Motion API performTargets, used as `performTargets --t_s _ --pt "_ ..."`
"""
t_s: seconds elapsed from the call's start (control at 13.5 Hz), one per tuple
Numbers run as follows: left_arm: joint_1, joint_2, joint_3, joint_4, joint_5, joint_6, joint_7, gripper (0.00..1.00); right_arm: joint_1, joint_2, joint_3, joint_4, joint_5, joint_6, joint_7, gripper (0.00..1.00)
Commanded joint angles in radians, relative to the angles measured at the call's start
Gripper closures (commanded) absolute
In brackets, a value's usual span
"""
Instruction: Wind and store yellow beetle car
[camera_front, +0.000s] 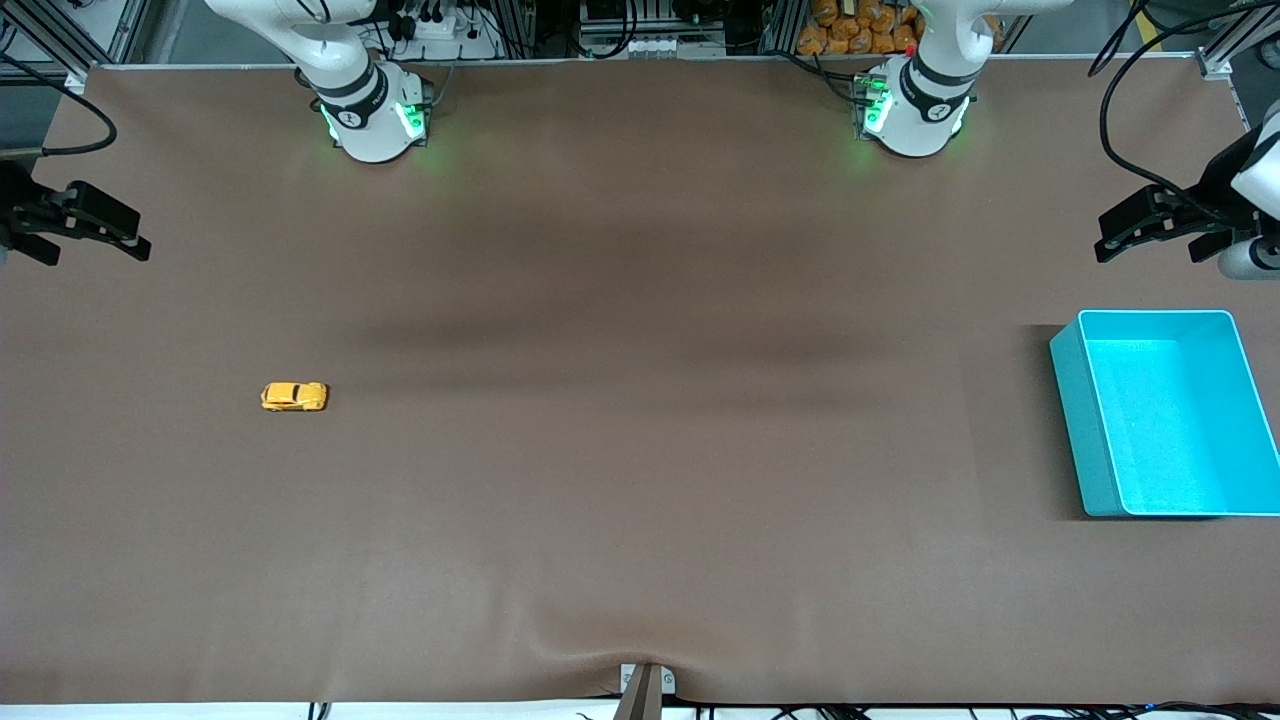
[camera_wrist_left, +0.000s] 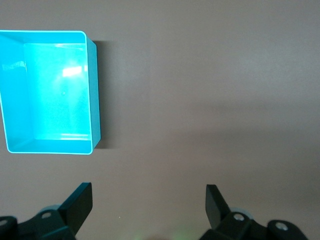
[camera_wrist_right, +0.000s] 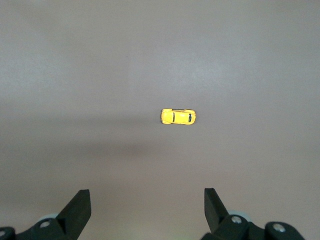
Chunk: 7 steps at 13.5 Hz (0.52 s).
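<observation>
The yellow beetle car (camera_front: 294, 397) stands on its wheels on the brown table toward the right arm's end; it also shows in the right wrist view (camera_wrist_right: 178, 116). My right gripper (camera_front: 95, 240) hangs open and empty in the air over that end of the table, apart from the car, and its wrist view shows it too (camera_wrist_right: 146, 196). The turquoise bin (camera_front: 1070, 400) stands empty at the left arm's end and shows in the left wrist view (camera_wrist_left: 95, 90). My left gripper (camera_front: 1145, 248) hangs open and empty over the table beside the bin, and its wrist view shows it too (camera_wrist_left: 148, 192).
The brown mat (camera_front: 640, 450) covers the whole table. A small metal mount (camera_front: 645, 688) sits at the table edge nearest the front camera. Both arm bases (camera_front: 375, 115) (camera_front: 915, 105) stand along the edge farthest from that camera.
</observation>
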Motion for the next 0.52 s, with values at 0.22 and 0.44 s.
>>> performTargets --t_s 0.22,0.44 --pt "-0.007 -0.005 0.0 -0.006 -0.001 0.022 0.002 0.0 -0.003 0.005 0.003 0.017 -0.004 -0.013 0.014 0.0" --pt "-0.005 -0.005 0.0 -0.006 0.001 0.022 0.002 0.0 -0.005 0.007 0.003 0.014 -0.004 -0.017 0.014 0.0"
